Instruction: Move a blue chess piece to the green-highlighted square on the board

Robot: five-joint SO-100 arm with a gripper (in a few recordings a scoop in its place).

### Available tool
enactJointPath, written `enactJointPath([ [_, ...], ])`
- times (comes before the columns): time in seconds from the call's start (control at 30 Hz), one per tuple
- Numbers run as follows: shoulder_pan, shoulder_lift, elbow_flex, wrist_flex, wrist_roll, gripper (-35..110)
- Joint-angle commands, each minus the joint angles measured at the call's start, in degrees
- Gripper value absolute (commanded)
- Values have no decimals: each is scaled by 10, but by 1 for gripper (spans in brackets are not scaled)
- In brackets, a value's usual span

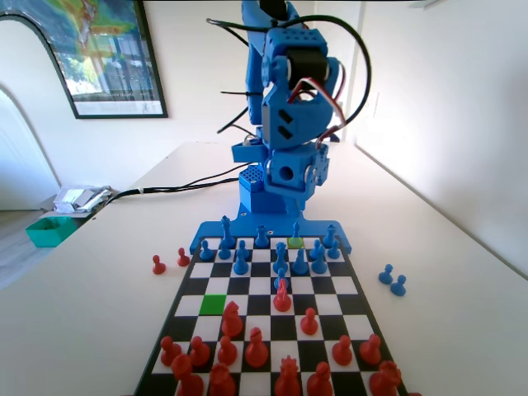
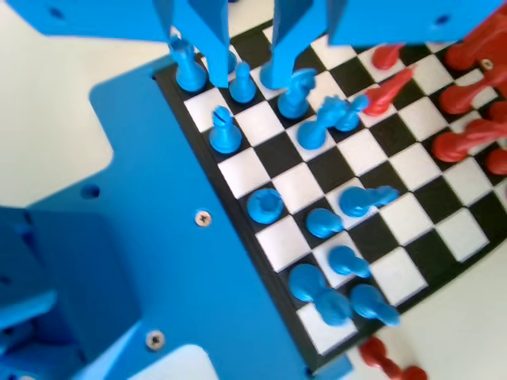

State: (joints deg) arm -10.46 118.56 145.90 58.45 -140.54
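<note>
In the wrist view the gripper hangs low over the far rows of the board, jaws parted, a blue chess piece standing between the tips; contact is unclear. In the fixed view the green-highlighted square lies on the left, nearer the red pieces
</note>
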Motion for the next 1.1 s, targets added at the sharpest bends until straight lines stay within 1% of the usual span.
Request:
enactJointPath([
  [0.0, 2, 7, 13, -20, -29, 9],
  [0.2, -10, -8, 36, -65, -25, 10],
  [0.73, -87, -32, 38, -83, 27, 10],
  [0.97, -105, -31, 41, -82, 19, 11],
  [1.07, -102, -29, 50, -81, -11, 11],
])
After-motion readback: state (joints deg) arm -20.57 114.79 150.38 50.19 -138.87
